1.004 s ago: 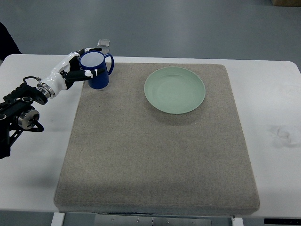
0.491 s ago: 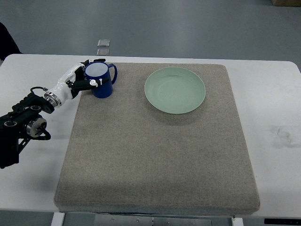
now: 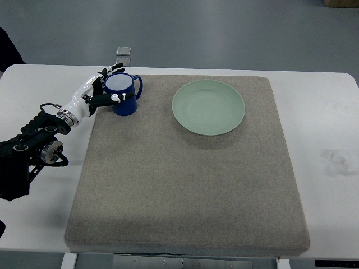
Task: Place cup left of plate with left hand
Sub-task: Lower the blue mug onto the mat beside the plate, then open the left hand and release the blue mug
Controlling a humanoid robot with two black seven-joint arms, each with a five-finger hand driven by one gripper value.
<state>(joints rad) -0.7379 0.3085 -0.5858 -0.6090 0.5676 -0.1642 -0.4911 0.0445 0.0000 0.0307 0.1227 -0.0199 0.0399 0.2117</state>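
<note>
A blue cup [image 3: 125, 104] with a white inside stands upright on the far left corner of the grey mat [image 3: 185, 179], its handle pointing right. My left hand [image 3: 110, 85] comes in from the left edge and is shut on the cup: the thumb lies across its near side and the fingers [image 3: 114, 70] reach round behind it. The pale green plate [image 3: 208, 106] lies on the mat to the right of the cup, with a gap of bare mat between them. The right arm does not show.
The mat covers most of a white table [image 3: 325, 112]. A faint smudge [image 3: 336, 158] marks the table at the right. Two small square tiles [image 3: 124, 55] lie on the floor beyond the table's far edge.
My left hand has moved the cup a little to the right and lowered it to the mat. The arm has slid further in from the left.
</note>
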